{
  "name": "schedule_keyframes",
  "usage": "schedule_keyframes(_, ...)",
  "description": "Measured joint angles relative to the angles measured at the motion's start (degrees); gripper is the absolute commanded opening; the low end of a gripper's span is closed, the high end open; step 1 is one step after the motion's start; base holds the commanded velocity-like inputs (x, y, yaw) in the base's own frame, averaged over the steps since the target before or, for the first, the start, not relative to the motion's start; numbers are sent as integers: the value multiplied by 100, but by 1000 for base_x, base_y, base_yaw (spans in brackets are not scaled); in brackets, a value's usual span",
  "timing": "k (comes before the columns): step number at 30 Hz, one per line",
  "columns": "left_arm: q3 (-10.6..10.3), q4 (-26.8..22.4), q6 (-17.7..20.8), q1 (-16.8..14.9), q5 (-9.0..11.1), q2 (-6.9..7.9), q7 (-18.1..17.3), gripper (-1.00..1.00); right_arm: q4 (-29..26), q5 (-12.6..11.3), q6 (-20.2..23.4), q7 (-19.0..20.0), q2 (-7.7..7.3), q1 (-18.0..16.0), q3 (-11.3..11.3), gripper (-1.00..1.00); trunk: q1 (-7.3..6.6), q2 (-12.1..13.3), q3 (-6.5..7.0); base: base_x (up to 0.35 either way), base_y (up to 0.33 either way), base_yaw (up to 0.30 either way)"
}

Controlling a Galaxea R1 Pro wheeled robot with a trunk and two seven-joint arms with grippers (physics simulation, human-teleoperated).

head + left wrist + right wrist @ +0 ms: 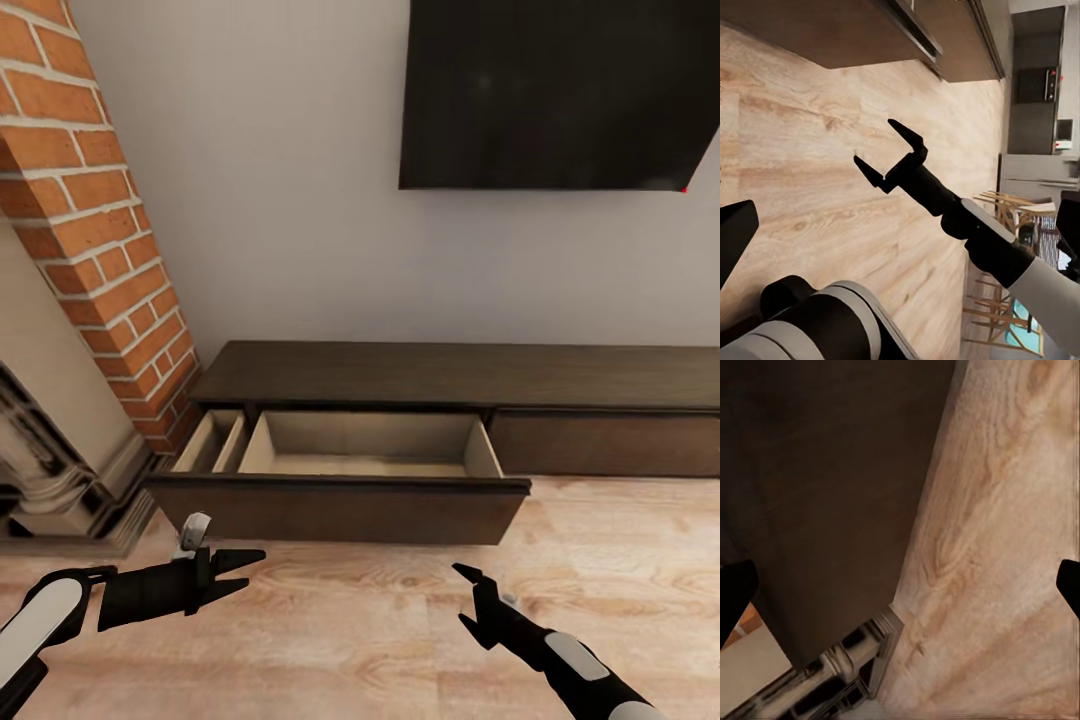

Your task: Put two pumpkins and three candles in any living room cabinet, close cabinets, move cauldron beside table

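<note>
One cabinet [450, 375] against the wall, one wide drawer [340, 505] pulled out, its two pale compartments apparently bare, though the front floor is hidden. Two grippers over the floor [360, 620]: left gripper [240, 570] spread wide, right gripper [466, 596] spread wide, both holding nothing.

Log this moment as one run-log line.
cabinet: left drawer pulled open, nothing visible inside | left gripper: open, holding nothing | right gripper: open, holding nothing | both above wood floor
</note>
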Motion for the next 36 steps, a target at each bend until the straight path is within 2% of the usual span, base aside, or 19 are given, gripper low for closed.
schedule_keyframes(18, 12, -1, 0, 1, 0, 0, 2, 100, 15, 11, -177, -76, 9, -1, 17, 100, -395, 722, 323, -291, 0, 283)
schedule_keyframes(25, 14, -1, 0, 1, 0, 0, -1, 100, 15, 23, -414, -79, 9, -1, 17, 100, -549, 1003, 449, -292, 0, 293)
schedule_keyframes(36, 48, -1, 0, 1, -26, 5, 10, 100, 15, 25, -446, -84, 9, -1, 17, 100, -791, 1444, 646, -270, 0, 293)
